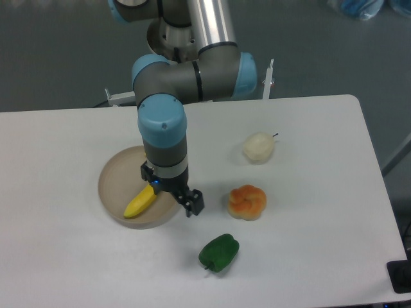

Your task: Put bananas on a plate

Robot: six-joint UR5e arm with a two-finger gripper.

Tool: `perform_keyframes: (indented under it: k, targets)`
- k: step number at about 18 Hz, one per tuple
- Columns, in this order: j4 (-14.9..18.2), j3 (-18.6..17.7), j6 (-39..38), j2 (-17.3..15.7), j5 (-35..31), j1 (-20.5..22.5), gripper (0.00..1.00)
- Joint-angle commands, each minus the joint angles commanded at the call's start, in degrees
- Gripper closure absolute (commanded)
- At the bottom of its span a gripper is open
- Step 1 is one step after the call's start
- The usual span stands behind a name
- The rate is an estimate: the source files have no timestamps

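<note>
On the plate (112,183) lies the banana (141,203) (left of the open pincer (173,194)).

A white table (77,269) with rounded corners spreads beneath and around the gripper; behind it lies a dark grey floor (58,51).
</note>
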State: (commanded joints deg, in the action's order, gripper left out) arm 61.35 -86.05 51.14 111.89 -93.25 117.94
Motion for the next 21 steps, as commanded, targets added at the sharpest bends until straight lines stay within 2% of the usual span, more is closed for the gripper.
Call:
perform_keyframes:
  k: [1, 3, 6, 10, 12, 13, 21]
  targets:
    - [0.09, 0.53, 1.23, 0.00, 0.35, 1.40, 0.00]
    - [0.70, 1.76, 8.85, -0.18, 0.70, 5.71, 0.00]
    - [1.32, 1.67, 21.14, 0.00, 1.58, 13.60, 0.00]
    - [2.20, 3.08, 31.80, 3.50, 3.16, 22.93, 0.00]
    - [4.82, 5.88, 37.16, 7.01, 2.11, 23.48, 0.00]
    - [4.92, 6.24, 37.88, 7.90, 1.93, 23.48, 0.00]
    - [5.01, 5.72, 37.89, 8.61, 2.20, 22.07, 0.00]
